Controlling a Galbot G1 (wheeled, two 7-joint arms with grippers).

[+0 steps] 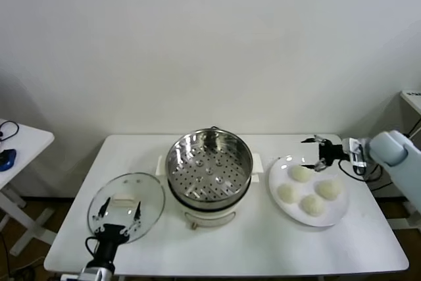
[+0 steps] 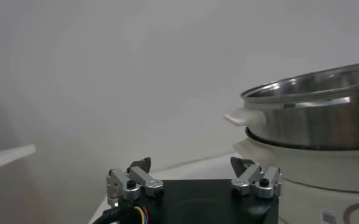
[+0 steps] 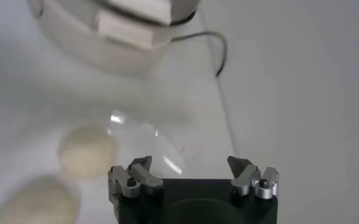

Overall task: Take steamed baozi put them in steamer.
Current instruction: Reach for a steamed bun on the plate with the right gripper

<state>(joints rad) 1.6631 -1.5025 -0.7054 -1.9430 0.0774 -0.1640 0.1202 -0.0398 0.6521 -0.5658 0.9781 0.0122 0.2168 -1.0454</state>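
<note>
A white table [image 1: 223,248] carries the whole set-up, with the steamer [image 1: 209,162] at its centre: a shiny steel pot on a white base, its perforated tray bare, no bun in it yet. On the robot's left of it lies a round glass lid [image 1: 126,203], flat on the table. On the robot's right sits a white plate [image 1: 279,174] holding all four baozi [image 1: 300,174] in a loose cluster, close together, none lifted.

The right gripper [image 1: 316,152] hangs at the plate's far edge, just beside the nearest bun, fingers spread wide and holding nothing. The right wrist view shows two buns lying to the left of the spread fingers, not between them. The left gripper [image 1: 119,216] waits raised at the table's near edge over the lid, its fingers also apart and empty, the steamer's wall rising close beside it in the left wrist view.

The buns look light, smooth and soft, likely to dent or tear under a hard squeeze, and perhaps a little tacky against the plate. The sensible hold appears to be across the widest part of a dome, low on its flanks, with the fingers closing gently. The outermost bun nearest the right gripper looks the easiest first pick, since its neighbours crowd the others.
</note>
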